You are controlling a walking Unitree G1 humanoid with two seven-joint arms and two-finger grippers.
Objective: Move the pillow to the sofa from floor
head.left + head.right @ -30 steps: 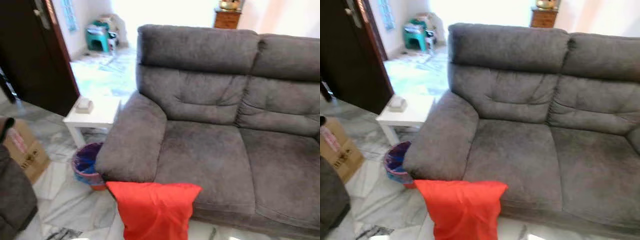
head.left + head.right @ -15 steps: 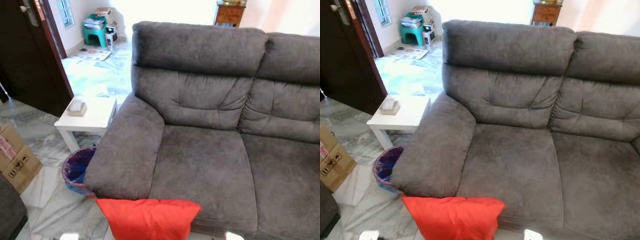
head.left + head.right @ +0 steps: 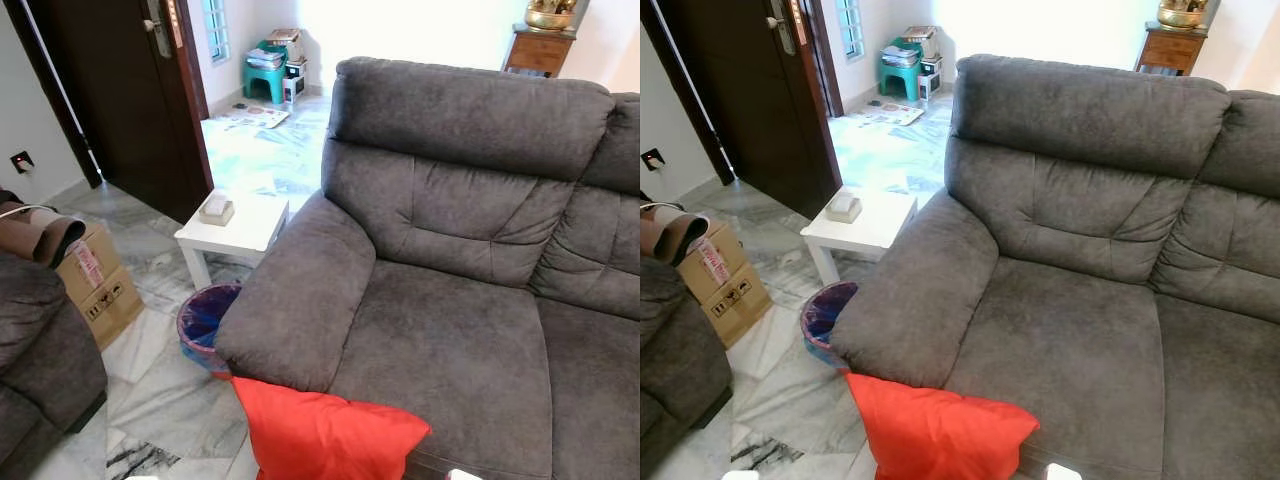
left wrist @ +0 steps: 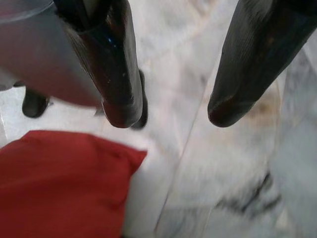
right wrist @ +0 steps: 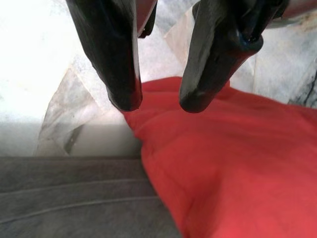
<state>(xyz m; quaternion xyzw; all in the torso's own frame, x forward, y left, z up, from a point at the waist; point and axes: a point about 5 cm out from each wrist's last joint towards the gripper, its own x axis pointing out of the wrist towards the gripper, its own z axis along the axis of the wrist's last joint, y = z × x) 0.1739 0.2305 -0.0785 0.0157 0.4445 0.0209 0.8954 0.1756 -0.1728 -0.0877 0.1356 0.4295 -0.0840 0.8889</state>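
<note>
A red pillow (image 3: 320, 437) stands on the marble floor and leans against the front of the grey sofa (image 3: 450, 350), just below its left armrest (image 3: 300, 290). The sofa seat is bare. In the left wrist view my left gripper (image 4: 171, 109) is open above the floor, with a corner of the red pillow (image 4: 59, 183) close beside its fingers. My right gripper (image 5: 158, 101) is open too and hovers just over the pillow (image 5: 233, 158), at its edge away from the sofa. Nothing is held between either pair of fingers.
Left of the armrest are a white side table (image 3: 240, 230) with a tissue box (image 3: 215, 208) and a purple bin (image 3: 205, 320). A cardboard box (image 3: 95, 285) and another dark seat (image 3: 40, 350) stand at far left. A dark door (image 3: 120, 90) is behind.
The whole picture has shifted right and more floor shows on the left, so the camera moved. The pillow still leans on the sofa front.
</note>
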